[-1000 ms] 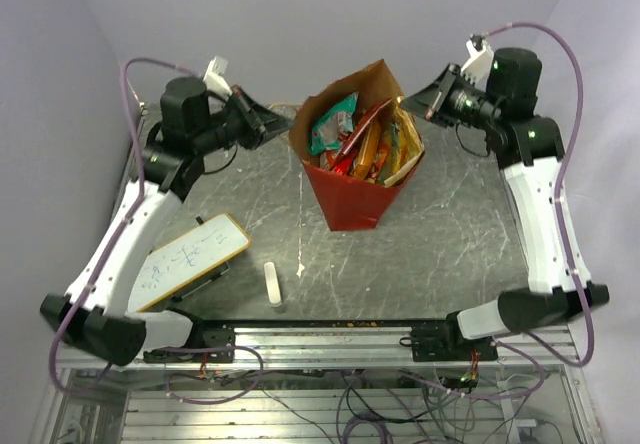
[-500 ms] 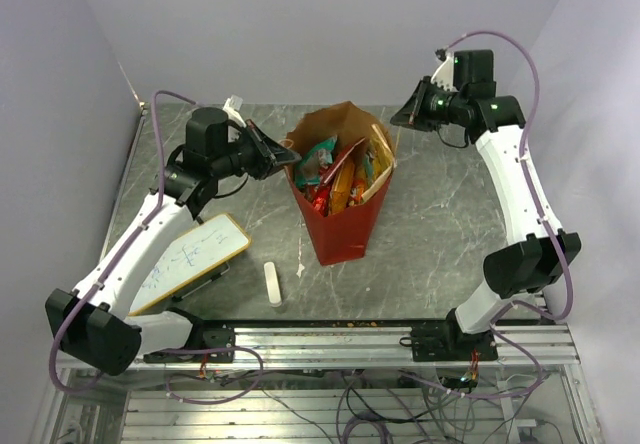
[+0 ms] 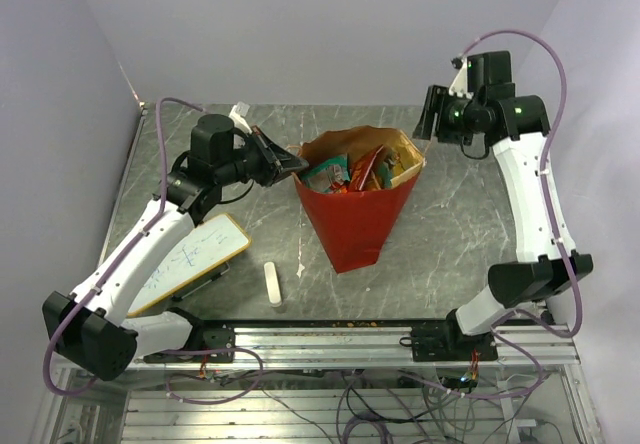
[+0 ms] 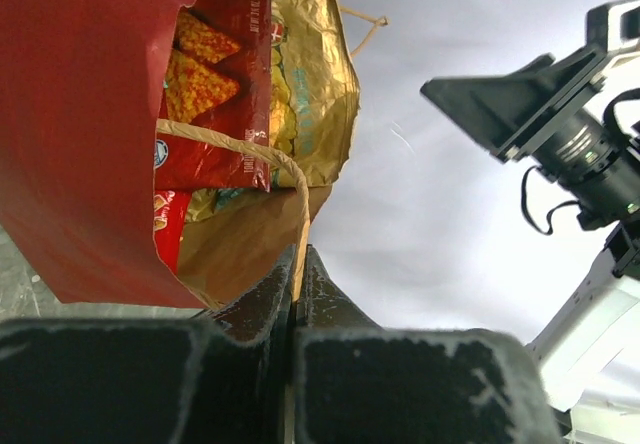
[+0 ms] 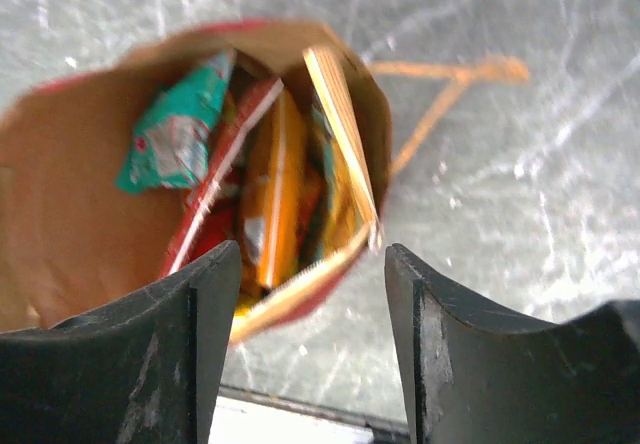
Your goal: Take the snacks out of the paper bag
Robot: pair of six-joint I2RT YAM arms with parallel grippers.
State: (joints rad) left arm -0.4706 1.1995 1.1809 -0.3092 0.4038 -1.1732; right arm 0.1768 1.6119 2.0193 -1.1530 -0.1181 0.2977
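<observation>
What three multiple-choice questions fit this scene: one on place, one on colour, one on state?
1. Where does the whiteboard lie, relative to the paper bag?
A. Inside it. B. Right of it. C. Left of it.
2. What colour is the bag outside?
A. Blue. B. Red. C. Green.
3. How is the right end effector?
A. Open, empty. B. Shut, empty. C. Shut on the whiteboard.
Answers: 1 C: it lies left of the bag. 2 B: the outer wall is red. 3 A: its fingers stand apart, gripping nothing.
</observation>
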